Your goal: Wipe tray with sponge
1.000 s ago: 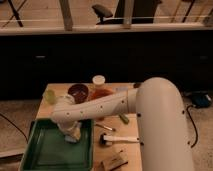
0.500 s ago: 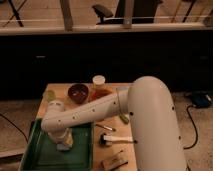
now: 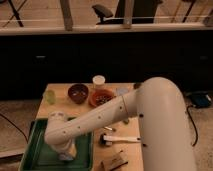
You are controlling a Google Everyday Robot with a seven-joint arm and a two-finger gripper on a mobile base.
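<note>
The gripper (image 3: 64, 148) points down inside the tray (image 3: 36, 152), near its middle, and the sponge (image 3: 68, 156) lies right under it on the tray floor. The gripper is clamped on the sponge. The white arm (image 3: 100, 117) crosses the tray's right rim and covers the tray's back right part. Beyond the tray's far rim on the table (image 3: 62, 100) stand two reddish-brown bowls (image 3: 78, 92), one white cup (image 3: 99, 81) and one yellow-green thing (image 3: 49, 96). Right of the tray lie one white-handled brush (image 3: 122, 138) and one tan block (image 3: 114, 161). One tray, one sponge
</note>
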